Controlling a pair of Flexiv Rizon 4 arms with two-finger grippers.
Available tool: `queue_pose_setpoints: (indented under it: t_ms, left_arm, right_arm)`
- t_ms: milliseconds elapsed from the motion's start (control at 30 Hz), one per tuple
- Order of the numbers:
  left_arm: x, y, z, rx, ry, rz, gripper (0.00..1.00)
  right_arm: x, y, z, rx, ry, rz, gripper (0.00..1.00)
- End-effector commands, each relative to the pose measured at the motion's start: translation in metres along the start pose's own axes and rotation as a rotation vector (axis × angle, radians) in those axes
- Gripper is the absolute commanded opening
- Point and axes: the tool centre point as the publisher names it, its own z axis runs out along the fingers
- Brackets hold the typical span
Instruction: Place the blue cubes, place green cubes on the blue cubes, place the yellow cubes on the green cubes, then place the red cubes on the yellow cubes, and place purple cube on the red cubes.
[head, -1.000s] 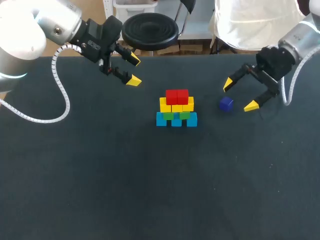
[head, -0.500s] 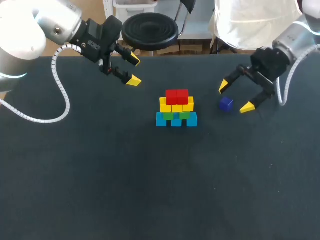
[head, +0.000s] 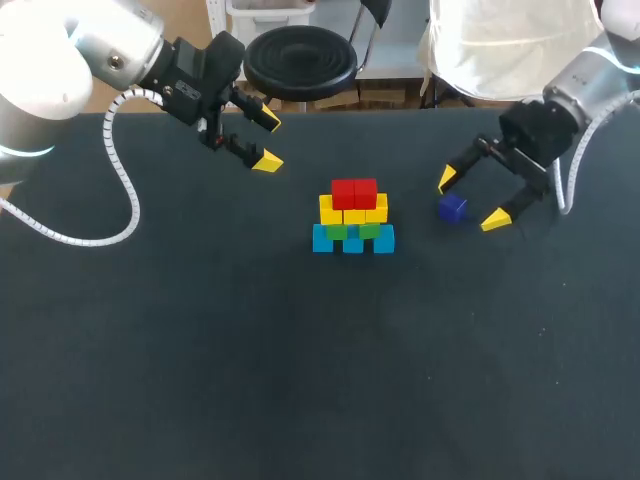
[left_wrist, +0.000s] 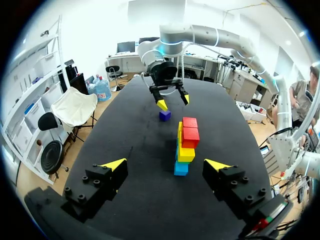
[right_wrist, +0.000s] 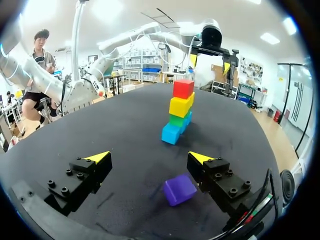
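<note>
Stack (head: 353, 218) stands on the desk (head: 300, 380) near its middle, somewhat toward the far edge: blue cubes (head: 353, 241) at the base, green cubes (head: 352, 231) on them, yellow cubes (head: 353, 211) above, red cubes (head: 354, 192) on top. Four layers look done; only the cap is missing. Purple cube (head: 453, 208) lies alone on the desk, between the stack and the right edge, apart from both. Right gripper (head: 470, 200) hangs low over it, fingers spread wide; the wrist view shows the cube between them, close to one finger, neither finger clearly touching, nothing held. Left gripper (head: 269, 141) hovers toward the far left corner, jaws apart and empty, well away from the stack. Step in hand, as I judge it: picking up the purple cube for the last placement. Next move likely calls for centring the fingers on the cube, closing, lifting clear, then setting it on the red cubes without nudging the narrow stack.
</note>
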Motion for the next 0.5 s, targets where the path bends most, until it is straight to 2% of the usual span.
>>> queue_pose_setpoints:
  t_ms: [33,500]
  left_arm:
    - [0.0,0.0011,0.0001,0.002,0.002,0.001,1.0]
    - [0.0,0.0011,0.0001,0.002,0.002,0.001,1.0]
  right_arm:
    - [0.0035,-0.0054,-0.0069,-0.716,-0.008,0.008,1.0]
    - [0.0049,-0.0111,0.0017,-0.737,-0.01,-0.002,1.0]
